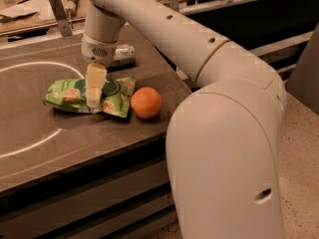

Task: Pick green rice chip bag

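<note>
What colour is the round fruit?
The fruit is orange, clearest in the camera view; the tool is over the green rice chip bag beside it.

A dark counter bears a white curved line sweeping across its left half. An orange sits near the right edge, at 3 o'clock from the end effector, which hangs low over the counter's middle. A drink can lies on its side at 1 o'clock from it (partly hidden). At 11 o'clock, a paler surface behind holds papers and a slanted metal strip. Speckled floor shows at far right.
</note>
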You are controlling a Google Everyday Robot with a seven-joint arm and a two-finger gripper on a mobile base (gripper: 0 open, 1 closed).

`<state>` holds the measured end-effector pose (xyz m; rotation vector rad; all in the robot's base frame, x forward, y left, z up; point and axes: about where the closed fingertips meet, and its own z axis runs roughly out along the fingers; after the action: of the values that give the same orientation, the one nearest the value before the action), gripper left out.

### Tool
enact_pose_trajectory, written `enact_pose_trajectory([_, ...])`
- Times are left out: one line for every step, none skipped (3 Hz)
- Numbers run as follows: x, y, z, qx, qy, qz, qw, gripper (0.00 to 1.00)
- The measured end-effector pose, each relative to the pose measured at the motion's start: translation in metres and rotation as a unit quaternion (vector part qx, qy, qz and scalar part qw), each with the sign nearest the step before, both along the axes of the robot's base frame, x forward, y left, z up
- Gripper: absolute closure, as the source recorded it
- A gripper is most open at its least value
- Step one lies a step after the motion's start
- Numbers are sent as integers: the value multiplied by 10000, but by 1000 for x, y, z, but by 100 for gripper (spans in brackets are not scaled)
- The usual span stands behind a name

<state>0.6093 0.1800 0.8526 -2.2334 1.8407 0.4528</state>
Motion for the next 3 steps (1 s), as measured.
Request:
enact_pose_trajectory([1,27,-31,-161,456,303,9984,21])
enact_pose_trajectory([1,29,-30,-176,517,334,9979,45])
enact_pose_trajectory([1,29,-24,-175,517,335,9979,83])
